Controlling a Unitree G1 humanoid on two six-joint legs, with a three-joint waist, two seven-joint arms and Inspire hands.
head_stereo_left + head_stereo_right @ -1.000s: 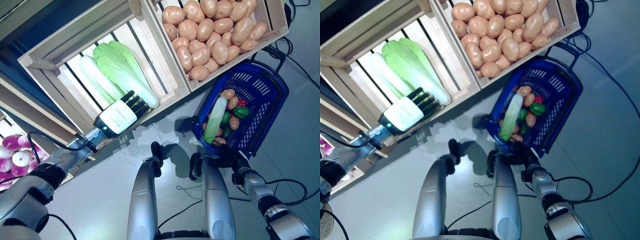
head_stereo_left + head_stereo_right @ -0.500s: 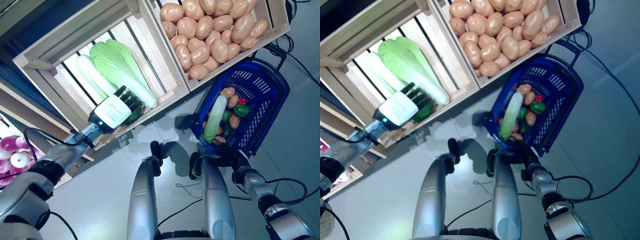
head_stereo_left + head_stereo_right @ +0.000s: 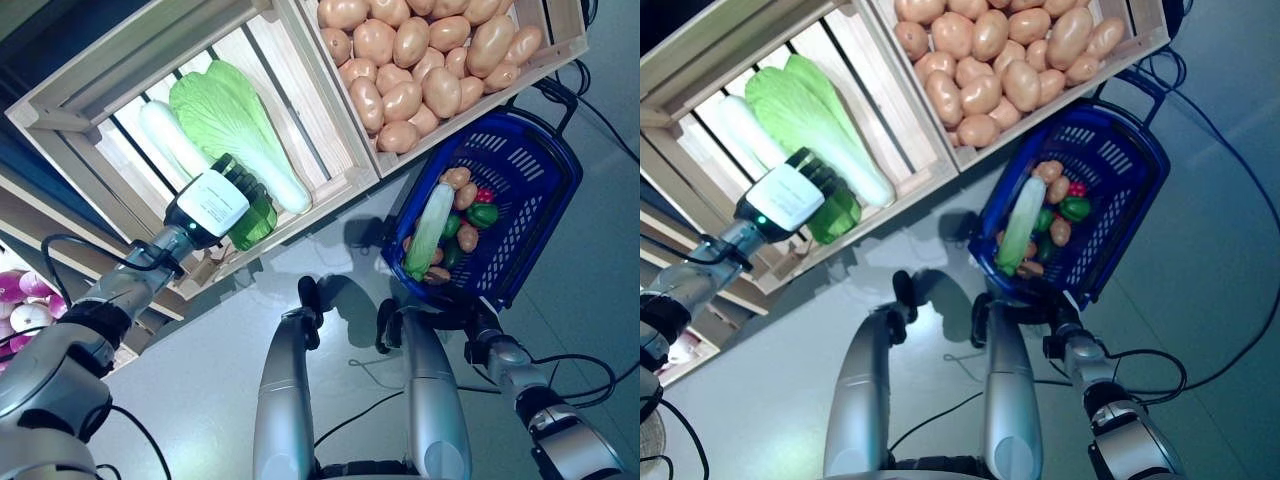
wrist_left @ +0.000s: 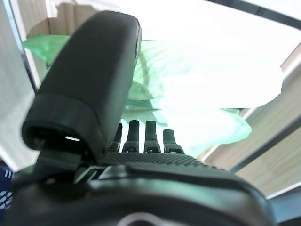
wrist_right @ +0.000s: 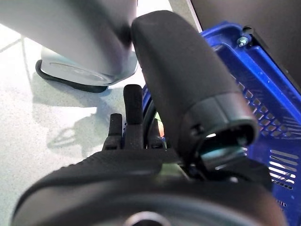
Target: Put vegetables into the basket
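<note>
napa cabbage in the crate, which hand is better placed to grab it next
Left. The left hand is already in the crate at the napa cabbage. The right hand is at the blue basket.

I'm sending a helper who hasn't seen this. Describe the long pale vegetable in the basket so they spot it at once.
Look below the wooden crate of potatoes for the blue basket on the floor. The napa cabbage lies lengthwise in it, one end at the near rim. It is long and pale green, while its neighbours are small and round, brown, dark green or red.

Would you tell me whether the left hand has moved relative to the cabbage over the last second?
Yes. The left hand has moved up the wooden crate, from the cabbage's white stem end toward its leaves.
</note>
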